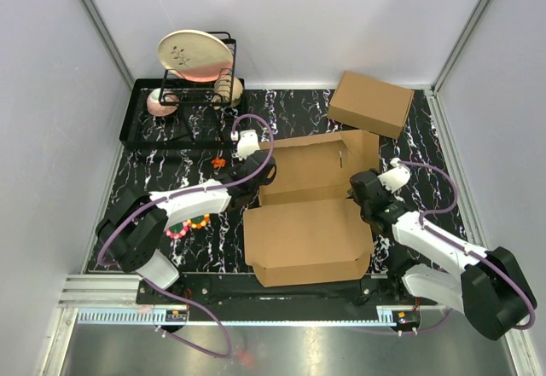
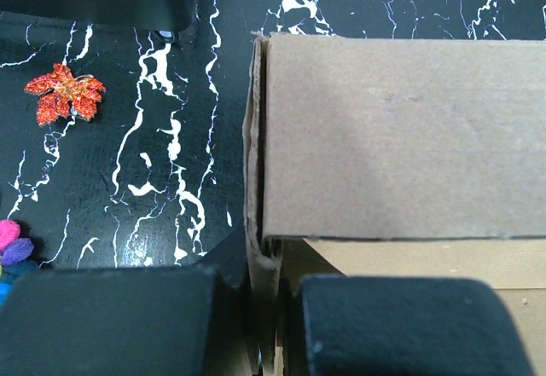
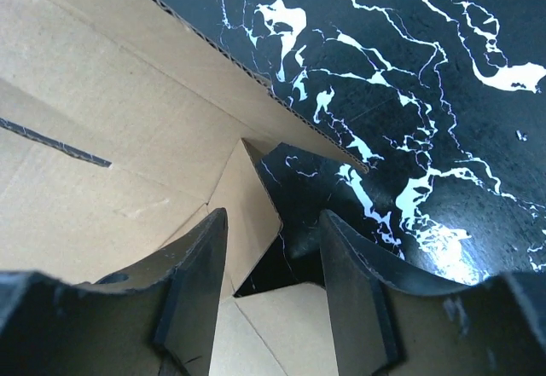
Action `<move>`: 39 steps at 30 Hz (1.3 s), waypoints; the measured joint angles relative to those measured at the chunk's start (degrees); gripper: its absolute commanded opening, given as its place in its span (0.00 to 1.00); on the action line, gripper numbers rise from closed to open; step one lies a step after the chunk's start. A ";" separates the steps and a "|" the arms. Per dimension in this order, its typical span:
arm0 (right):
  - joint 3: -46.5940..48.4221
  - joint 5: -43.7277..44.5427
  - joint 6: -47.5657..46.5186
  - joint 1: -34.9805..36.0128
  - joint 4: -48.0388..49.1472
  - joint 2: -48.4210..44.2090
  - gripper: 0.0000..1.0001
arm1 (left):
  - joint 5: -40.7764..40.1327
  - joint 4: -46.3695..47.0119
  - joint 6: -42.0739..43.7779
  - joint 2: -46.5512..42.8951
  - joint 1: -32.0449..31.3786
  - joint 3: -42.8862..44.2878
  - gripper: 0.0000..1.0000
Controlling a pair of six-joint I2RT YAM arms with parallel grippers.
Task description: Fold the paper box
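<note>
The paper box (image 1: 309, 241) lies half formed in the middle of the marbled table, with a brown panel (image 1: 317, 164) raised behind its shallow front part. My left gripper (image 1: 261, 173) is at the box's left side wall. In the left wrist view that gripper (image 2: 263, 284) is shut on the wall's thin cardboard edge (image 2: 256, 180). My right gripper (image 1: 362, 193) is at the box's right side. In the right wrist view it (image 3: 273, 222) is open, and a pointed cardboard flap (image 3: 247, 195) stands between its fingers (image 3: 198, 267).
A made-up brown box (image 1: 371, 101) sits at the back right. A black tray (image 1: 141, 129) at the back left carries a wire rack with a plate (image 1: 194, 55) and a pink bowl (image 1: 160, 103). An orange leaf (image 2: 66, 93) and coloured beads (image 1: 189, 224) lie left of the box.
</note>
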 measured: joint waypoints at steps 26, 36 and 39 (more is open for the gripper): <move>2.80 -5.92 -17.46 -1.01 9.40 4.44 0.00 | 0.35 0.42 0.22 -0.22 0.11 -0.33 0.00; 3.19 -7.50 -26.84 5.25 12.26 7.78 0.00 | 0.48 0.09 1.53 0.07 0.09 0.11 0.00; 3.21 -7.48 -28.02 7.26 12.50 9.35 0.06 | 0.39 -0.26 2.19 0.07 0.09 0.24 0.00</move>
